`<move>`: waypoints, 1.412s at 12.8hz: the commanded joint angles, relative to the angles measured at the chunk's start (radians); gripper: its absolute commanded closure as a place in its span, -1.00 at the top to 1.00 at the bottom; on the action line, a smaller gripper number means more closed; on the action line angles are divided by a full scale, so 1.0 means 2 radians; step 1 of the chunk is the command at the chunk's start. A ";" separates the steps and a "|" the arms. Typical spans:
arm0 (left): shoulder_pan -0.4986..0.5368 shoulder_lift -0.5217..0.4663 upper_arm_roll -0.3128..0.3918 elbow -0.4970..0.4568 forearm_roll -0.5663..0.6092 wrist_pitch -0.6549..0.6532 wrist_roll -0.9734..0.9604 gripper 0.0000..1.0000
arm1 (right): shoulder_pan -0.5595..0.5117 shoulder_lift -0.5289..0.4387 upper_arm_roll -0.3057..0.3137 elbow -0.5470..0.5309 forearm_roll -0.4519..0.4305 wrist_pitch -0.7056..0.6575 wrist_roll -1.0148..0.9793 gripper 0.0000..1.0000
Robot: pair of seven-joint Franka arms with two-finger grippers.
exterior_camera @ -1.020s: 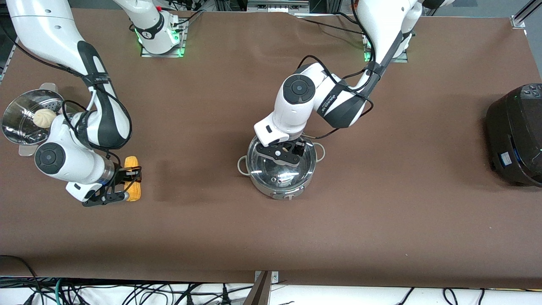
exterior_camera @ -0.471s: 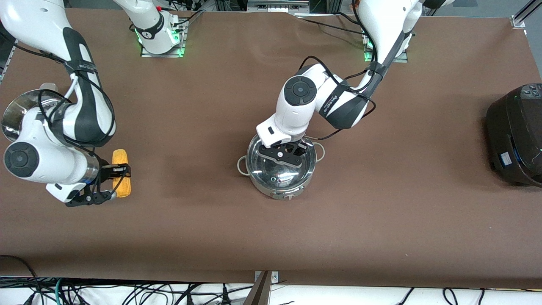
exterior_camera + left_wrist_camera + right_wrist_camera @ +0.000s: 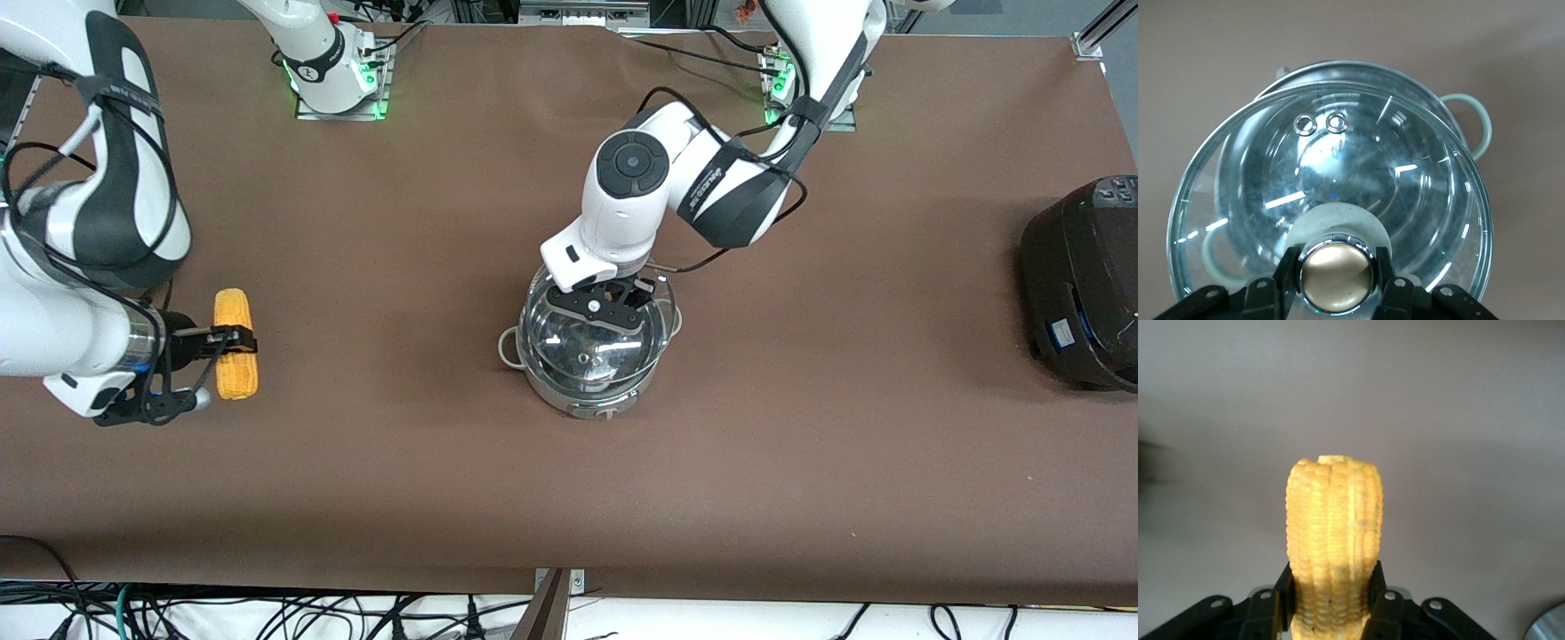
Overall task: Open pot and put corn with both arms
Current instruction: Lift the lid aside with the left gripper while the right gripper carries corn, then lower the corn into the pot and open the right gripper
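Left gripper [image 3: 612,307] pinching lid knob [image 3: 1337,278], lid [image 3: 594,338] tilted just off pot [image 3: 587,391], frame centre. Right gripper [image 3: 200,364] pinching corn [image 3: 235,356], frame left edge, long axis across fingers, raised over table. Pot lies near table's middle.

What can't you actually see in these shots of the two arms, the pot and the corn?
- Steamer basket: not visible; the right arm fills that corner of the front view.
- Black cooker: cut off by the front view's edge.
- Corn: its lower end hidden between the right gripper fingers.
- Pot interior: glare on the lid the left gripper holds by its knob.
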 commanded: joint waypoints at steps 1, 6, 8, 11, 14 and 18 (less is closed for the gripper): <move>0.032 -0.049 0.000 0.008 -0.011 -0.077 0.009 -0.70 | 0.009 0.003 0.042 0.033 0.006 -0.019 0.076 -0.58; 0.126 -0.109 -0.001 0.002 -0.013 -0.170 0.132 -0.58 | 0.062 0.010 0.108 0.054 0.006 0.032 0.239 -0.56; 0.178 -0.118 -0.001 -0.003 -0.013 -0.206 0.214 -0.58 | 0.105 0.021 0.108 0.054 0.006 0.075 0.270 -0.56; 0.241 -0.114 -0.001 -0.024 -0.013 -0.203 0.309 -0.63 | 0.166 0.050 0.108 0.054 0.006 0.153 0.303 -0.56; 0.281 -0.115 -0.001 -0.078 -0.013 -0.162 0.377 -0.65 | 0.201 0.084 0.107 0.054 0.005 0.210 0.305 -0.56; 0.298 -0.112 -0.001 -0.159 -0.010 -0.064 0.392 -0.64 | 0.226 0.128 0.107 0.054 0.004 0.270 0.317 -0.56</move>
